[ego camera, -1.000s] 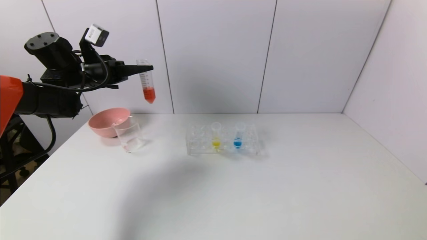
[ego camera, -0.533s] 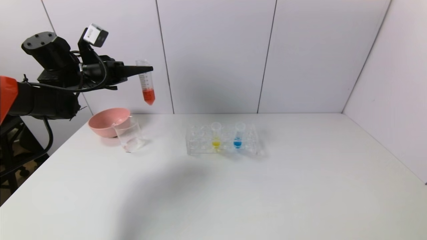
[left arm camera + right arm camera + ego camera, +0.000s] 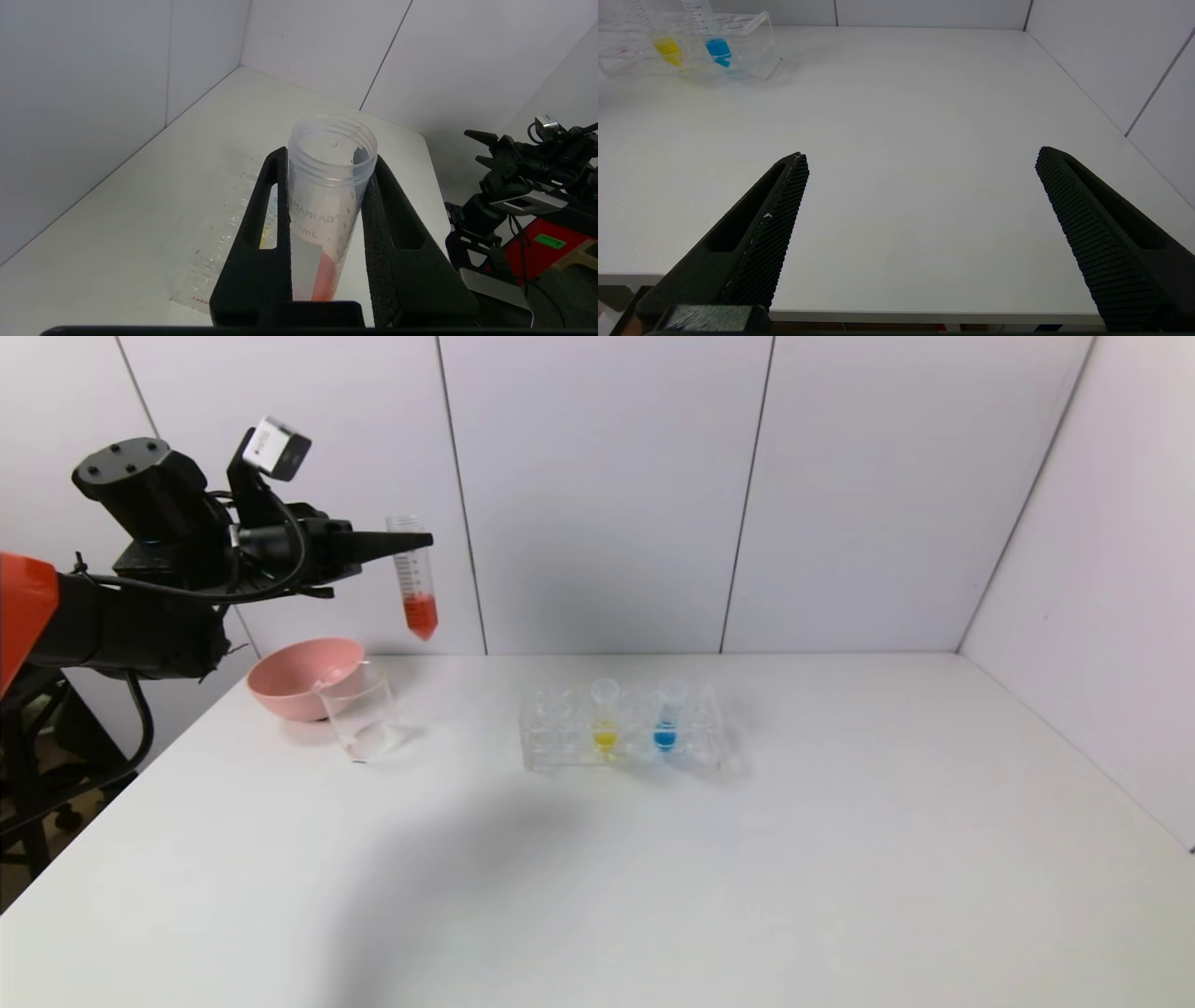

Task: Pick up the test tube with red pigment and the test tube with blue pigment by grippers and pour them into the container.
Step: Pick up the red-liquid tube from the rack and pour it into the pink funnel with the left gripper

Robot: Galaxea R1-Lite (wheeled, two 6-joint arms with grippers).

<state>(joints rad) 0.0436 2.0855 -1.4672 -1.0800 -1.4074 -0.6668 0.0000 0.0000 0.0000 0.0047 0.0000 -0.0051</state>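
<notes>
One left claw (image 3: 411, 539) pinches the upright red-pigment test tube (image 3: 414, 581) high above, slightly right of, the clear beaker (image 3: 359, 711).

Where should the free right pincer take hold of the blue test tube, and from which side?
Grip the blue test tube on its clear upper part above the rack, coming from above or the front; it stands upright, its blue tip sunk inside.
</notes>
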